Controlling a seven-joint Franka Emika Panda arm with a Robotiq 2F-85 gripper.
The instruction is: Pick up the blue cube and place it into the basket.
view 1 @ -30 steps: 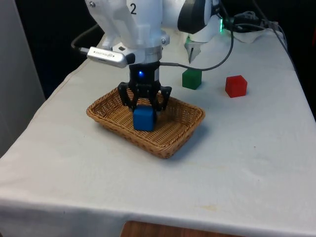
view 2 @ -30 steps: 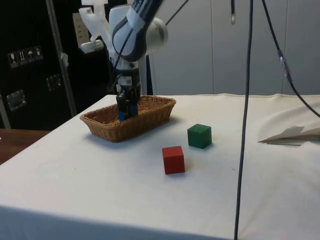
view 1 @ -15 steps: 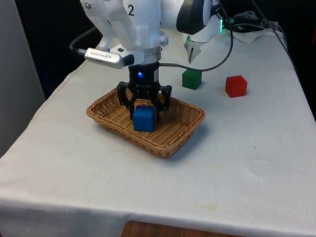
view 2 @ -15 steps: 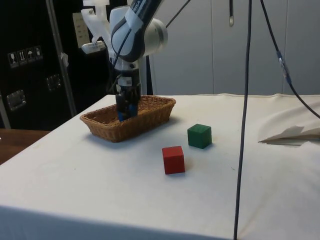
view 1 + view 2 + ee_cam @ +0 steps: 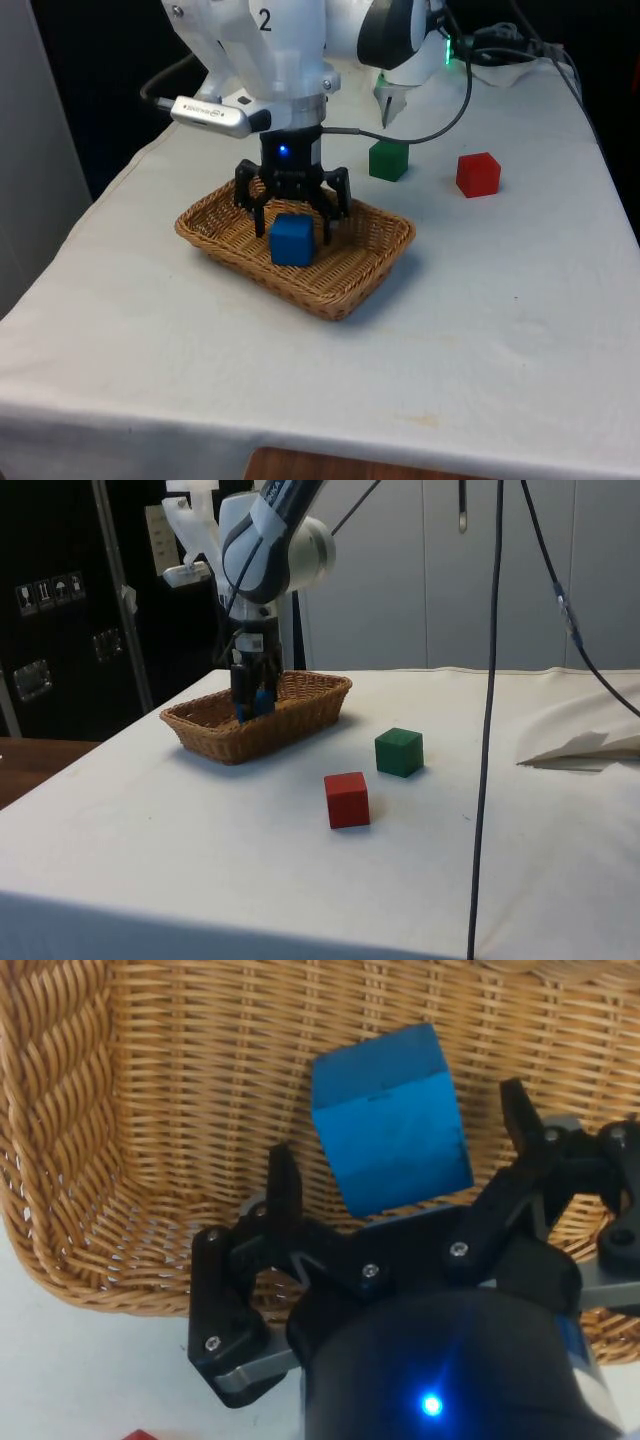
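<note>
1 blue cube (image 5: pixel 292 240) inside 1 basket (image 5: pixel 350 285), claw (image 5: pixel 291 222) spread wide over it, gripping nothing, 1 green cube (image 5: pixel 388 160) and 1 red cube (image 5: pixel 478 174) beyond basket

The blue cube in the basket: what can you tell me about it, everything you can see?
The blue cube is a plain, solid-looking block, matte blue on every visible face, with crisp edges and no markings. It sits inside the woven wicker basket, resting on the basket's floor; in the wrist view it looks turned at an angle to the weave. The black pincer hangs just above it with its fingers spread to either side, a gap showing between each finger and the cube, so nothing grips it.
</note>
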